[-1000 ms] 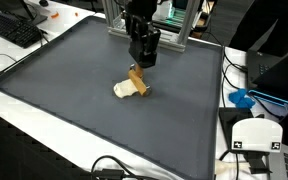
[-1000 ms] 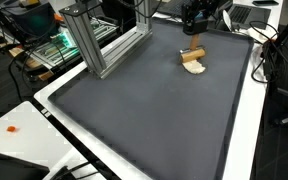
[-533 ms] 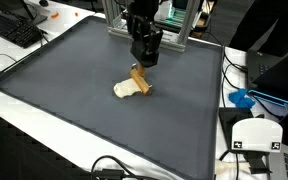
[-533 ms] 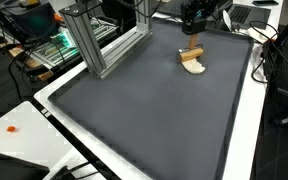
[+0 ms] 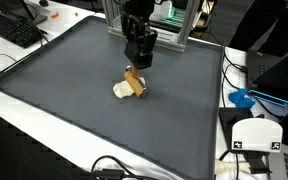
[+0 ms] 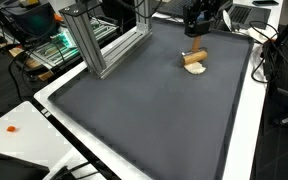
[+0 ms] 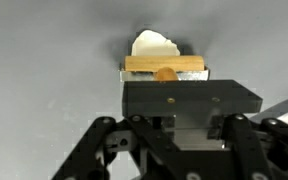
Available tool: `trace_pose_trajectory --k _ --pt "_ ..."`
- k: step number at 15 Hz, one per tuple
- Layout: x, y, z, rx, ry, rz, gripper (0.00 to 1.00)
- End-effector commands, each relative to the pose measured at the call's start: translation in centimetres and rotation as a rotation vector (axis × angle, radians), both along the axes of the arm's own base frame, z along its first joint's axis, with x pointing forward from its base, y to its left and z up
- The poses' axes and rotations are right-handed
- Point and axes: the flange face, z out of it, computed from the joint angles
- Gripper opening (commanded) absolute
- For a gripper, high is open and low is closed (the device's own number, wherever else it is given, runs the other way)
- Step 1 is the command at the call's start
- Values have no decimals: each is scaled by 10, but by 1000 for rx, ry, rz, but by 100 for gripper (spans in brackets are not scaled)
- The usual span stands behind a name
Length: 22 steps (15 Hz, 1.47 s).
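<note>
Standing beside the table (image 5: 12,108), I see the gripper (image 5: 136,66) poised over the dark mat (image 5: 64,80) that covers most of it, somewhat past the mat's middle and towards its far edge. The jaws are drawn in most of the way and appear clamped on the upper end of a small wooden piece (image 5: 134,82). In the wrist view that piece (image 7: 164,65) lies crosswise right at the fingertips, with a round peg end showing at its centre. From the side the wood leans at a slant, its lower end down on top of a cream-white lump (image 5: 121,90) that rests on the mat. Whether the two are joined I cannot tell. By my reckoning the grasp is already made and the work in hand is rolling the lump flat, with the wood held but not raised clear of the mat. Whatever comes next, I would say, calls for a steady, firm grip and more rolling across the lump, kept down on it. The hold is on one end only, so a sideways drag could twist the wood in the jaws or push the lump across the mat.
</note>
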Motion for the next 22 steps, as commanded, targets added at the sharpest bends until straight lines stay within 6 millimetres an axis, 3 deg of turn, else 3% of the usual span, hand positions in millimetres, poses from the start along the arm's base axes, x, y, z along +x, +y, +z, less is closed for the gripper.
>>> trace_pose_trajectory --k 1,9,22 --pt "-3 -6 -30 -39 -25 -20 29" --pt "3 -12 -41 -74 -109 -39 29" --pt "2 -11 -42 -105 -153 -6 29"
